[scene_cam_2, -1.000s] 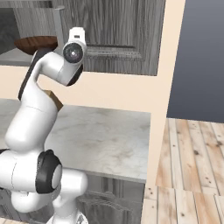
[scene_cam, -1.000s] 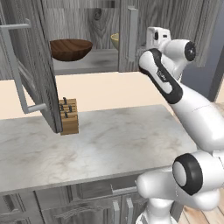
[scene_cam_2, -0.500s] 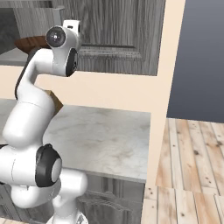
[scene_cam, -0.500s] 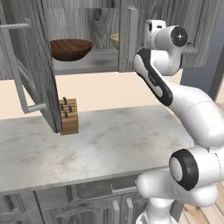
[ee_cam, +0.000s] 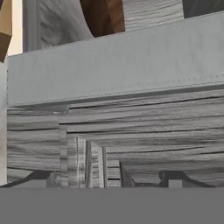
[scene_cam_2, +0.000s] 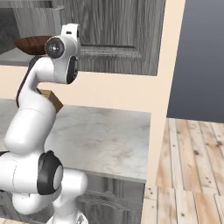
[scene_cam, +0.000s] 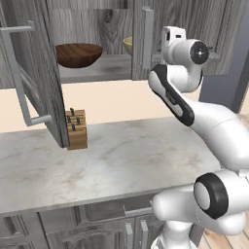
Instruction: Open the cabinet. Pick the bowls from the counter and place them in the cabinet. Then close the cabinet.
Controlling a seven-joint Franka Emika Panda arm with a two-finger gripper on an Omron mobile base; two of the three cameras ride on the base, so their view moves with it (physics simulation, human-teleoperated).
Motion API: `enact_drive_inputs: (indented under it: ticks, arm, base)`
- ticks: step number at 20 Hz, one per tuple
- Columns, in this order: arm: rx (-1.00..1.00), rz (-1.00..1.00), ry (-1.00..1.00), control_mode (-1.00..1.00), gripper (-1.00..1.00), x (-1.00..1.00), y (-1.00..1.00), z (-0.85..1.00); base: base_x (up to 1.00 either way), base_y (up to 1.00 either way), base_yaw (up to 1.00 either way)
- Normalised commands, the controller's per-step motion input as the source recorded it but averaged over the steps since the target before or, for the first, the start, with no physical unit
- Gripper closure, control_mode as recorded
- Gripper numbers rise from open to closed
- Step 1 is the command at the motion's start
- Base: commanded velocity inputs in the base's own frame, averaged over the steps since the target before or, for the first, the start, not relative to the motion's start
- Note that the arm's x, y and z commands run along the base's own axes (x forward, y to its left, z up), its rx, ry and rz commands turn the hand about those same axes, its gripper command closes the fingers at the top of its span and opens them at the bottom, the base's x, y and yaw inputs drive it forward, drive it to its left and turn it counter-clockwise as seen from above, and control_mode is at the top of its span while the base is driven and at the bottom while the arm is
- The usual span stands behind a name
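The cabinet [scene_cam: 194, 19] has its left door [scene_cam: 46, 82] swung wide open, and its right door [scene_cam_2: 118, 26] looks shut. On its shelf rest both bowls: the wide dark brown one [scene_cam: 78, 54] [scene_cam_2: 30, 43] [ee_cam: 103, 15] and the beige one [scene_cam: 127, 44], which is partly hidden by the right door's edge. My gripper [ee_cam: 109, 179] faces the right door's panel beside its long grey bar handle [ee_cam: 118, 65] [scene_cam: 147, 29]. The fingertips [ee_cam: 43, 178] stand far apart with nothing between them. The marbled counter [scene_cam: 126, 155] lies below.
A wooden knife block [scene_cam: 76, 129] stands on the counter under the open left door, whose bar handle [scene_cam: 19, 73] juts toward the base. Low grey cabinets [scene_cam: 97, 228] sit under the counter. Wooden floor [scene_cam_2: 188, 166] lies to the right.
My wrist has risen and turned beside the right door. The bowls and both doors have stayed where they were.
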Motion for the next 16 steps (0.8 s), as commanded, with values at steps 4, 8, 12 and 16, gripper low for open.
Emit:
enact_drive_inputs:
  ticks: [4, 8, 12, 16]
  arm:
    - [0.00, -0.05, -0.01, -1.00, -1.00, -0.34, 0.00, 0.18]
    - [-0.06, -0.07, 0.00, -1.00, -1.00, -0.44, 0.00, 0.54]
    - [-0.10, -0.11, 0.07, -1.00, -1.00, -0.43, 0.03, 0.75]
    - [-0.10, -0.14, 0.02, -1.00, -1.00, -0.44, 0.06, 0.26]
  base:
    - [0.00, 0.00, 0.00]
    - [0.00, 0.00, 0.00]
    - [0.00, 0.00, 0.00]
    - [0.00, 0.00, 0.00]
